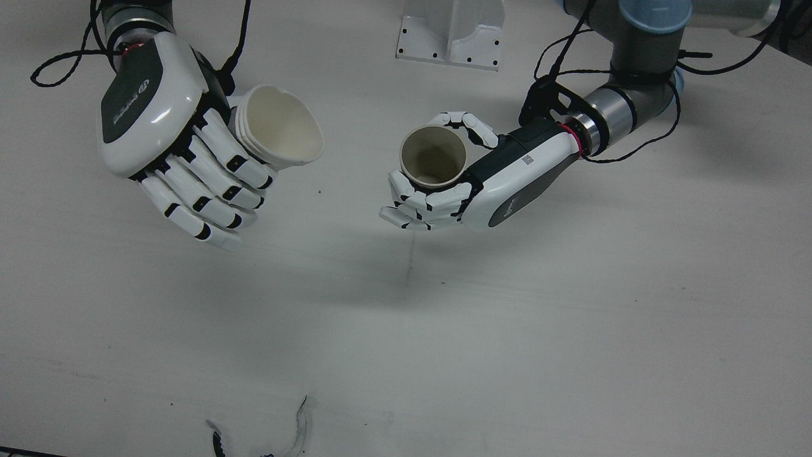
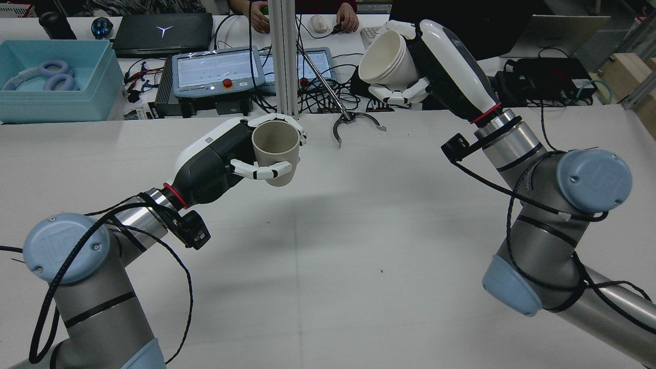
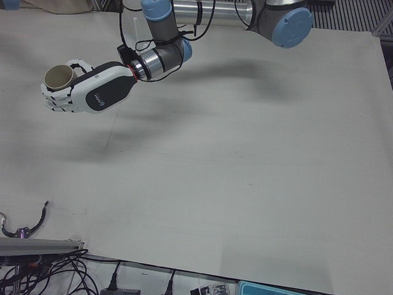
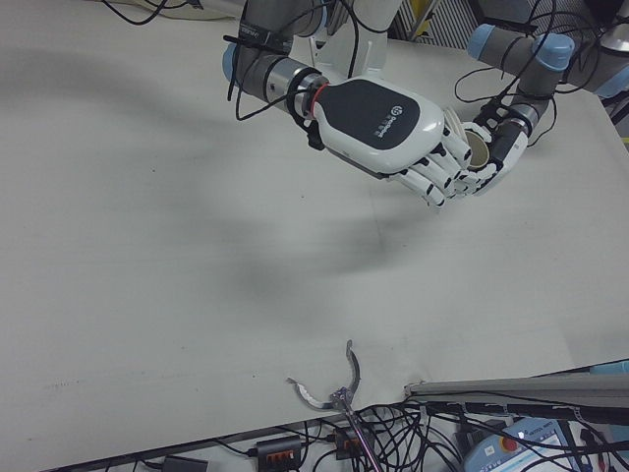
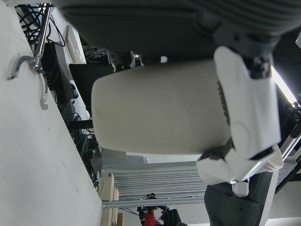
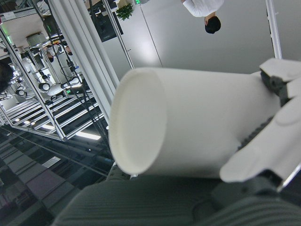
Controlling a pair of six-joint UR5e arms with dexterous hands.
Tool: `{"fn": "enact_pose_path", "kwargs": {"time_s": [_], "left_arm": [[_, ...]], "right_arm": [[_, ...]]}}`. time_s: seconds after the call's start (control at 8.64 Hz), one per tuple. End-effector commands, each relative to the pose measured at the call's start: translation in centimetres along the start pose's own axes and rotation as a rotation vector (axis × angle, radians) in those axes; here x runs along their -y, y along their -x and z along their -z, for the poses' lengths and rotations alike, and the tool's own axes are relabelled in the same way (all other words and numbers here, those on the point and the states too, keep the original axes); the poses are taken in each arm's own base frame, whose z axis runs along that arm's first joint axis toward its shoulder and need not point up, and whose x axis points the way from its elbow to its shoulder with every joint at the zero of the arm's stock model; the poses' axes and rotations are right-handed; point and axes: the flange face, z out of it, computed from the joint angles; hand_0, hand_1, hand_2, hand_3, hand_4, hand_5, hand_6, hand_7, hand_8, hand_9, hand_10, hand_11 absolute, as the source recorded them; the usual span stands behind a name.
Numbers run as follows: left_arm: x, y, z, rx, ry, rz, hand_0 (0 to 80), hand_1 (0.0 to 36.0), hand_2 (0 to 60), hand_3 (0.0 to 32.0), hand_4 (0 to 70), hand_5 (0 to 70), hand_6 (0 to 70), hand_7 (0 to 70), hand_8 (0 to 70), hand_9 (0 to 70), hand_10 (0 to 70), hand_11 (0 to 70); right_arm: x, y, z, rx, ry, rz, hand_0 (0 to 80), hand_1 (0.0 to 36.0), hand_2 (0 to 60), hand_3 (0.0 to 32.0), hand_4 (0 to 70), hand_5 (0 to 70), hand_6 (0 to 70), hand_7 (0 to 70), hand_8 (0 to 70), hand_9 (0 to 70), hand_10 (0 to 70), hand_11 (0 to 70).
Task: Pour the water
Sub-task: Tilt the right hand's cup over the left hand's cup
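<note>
My left hand [image 1: 501, 181] is shut on a beige cup [image 1: 433, 155] and holds it upright above the table, mouth up; it looks empty. The hand [image 2: 210, 161] and cup [image 2: 275, 148] also show in the rear view. My right hand [image 1: 158, 120] is shut on a white cup [image 1: 279, 127], raised higher and tipped on its side, mouth toward the beige cup. The two cups are apart. In the rear view the right hand [image 2: 446, 66] holds the white cup [image 2: 384, 59] well above table level. The white cup's inside looks empty.
A white mounting bracket [image 1: 450, 32] stands at the table's robot side. A black curved metal clamp [image 1: 298, 431] lies at the operators' edge. Beyond that edge are teach pendants [image 2: 218, 69], cables and a blue bin [image 2: 56, 82].
</note>
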Motion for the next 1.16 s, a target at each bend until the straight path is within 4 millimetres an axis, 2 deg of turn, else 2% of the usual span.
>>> {"fn": "enact_pose_path", "kwargs": {"time_s": [0.0,0.12,0.23,0.35,0.81,0.93,1.04], "left_arm": [[-1.2,0.4,-1.2,0.004,0.006,0.005,47.8,29.9,60.0,0.0,22.1,41.4,28.3,42.5,17.6,27.1,24.8,37.7],[-1.1,0.4,-1.2,0.004,0.005,0.005,47.7,29.7,60.0,0.0,22.1,41.1,28.0,42.2,17.5,26.9,24.6,37.4],[-1.5,0.4,-1.5,0.002,0.01,0.006,47.7,29.8,60.0,0.0,22.2,41.5,28.2,42.4,17.5,27.0,24.6,37.3],[-1.5,0.4,-1.6,0.001,0.012,0.007,47.7,29.6,60.0,0.0,22.6,41.6,28.4,42.5,17.7,27.2,24.6,37.4],[-1.6,-0.3,-1.7,-0.006,0.015,0.012,47.4,29.3,60.0,0.0,22.8,41.7,28.0,42.0,17.4,26.8,24.3,37.0],[-1.0,-1.0,-1.4,-0.009,0.008,0.011,47.3,28.8,60.0,0.0,22.7,40.9,27.4,41.5,17.1,26.4,24.1,36.6],[0.6,-2.7,-1.0,-0.027,-0.016,0.009,46.8,28.2,60.0,0.0,22.6,39.2,26.6,40.8,16.8,26.1,24.2,36.6]], "right_arm": [[-2.2,2.3,-2.0,-0.016,0.072,0.11,37.9,10.7,50.0,0.0,33.3,65.8,51.6,52.8,34.7,46.0,23.7,34.3],[-2.7,3.1,-2.3,-0.024,0.104,0.128,37.9,10.6,49.7,0.0,33.6,66.1,50.8,52.2,33.6,44.8,22.9,33.2],[-3.8,4.7,-3.6,-0.023,0.145,0.185,34.7,8.8,45.2,0.0,33.6,62.7,48.1,49.6,30.7,41.7,21.0,30.3],[-4.1,6.0,-3.7,-0.01,0.153,0.206,31.5,7.5,41.9,0.0,33.6,59.8,46.3,47.8,29.4,40.2,20.2,29.0],[-4.0,5.8,-3.5,-0.017,0.155,0.21,30.7,7.3,41.2,0.0,33.2,59.4,45.3,46.9,28.7,39.4,20.0,28.7],[-2.6,5.0,-2.4,-0.041,0.13,0.219,27.8,6.5,39.2,0.0,31.0,53.9,43.9,45.4,28.8,39.6,20.6,29.6],[-0.7,4.4,-1.0,-0.061,0.089,0.205,24.5,5.3,35.9,0.0,29.3,46.5,42.3,43.8,29.3,40.4,21.6,31.0]]}}
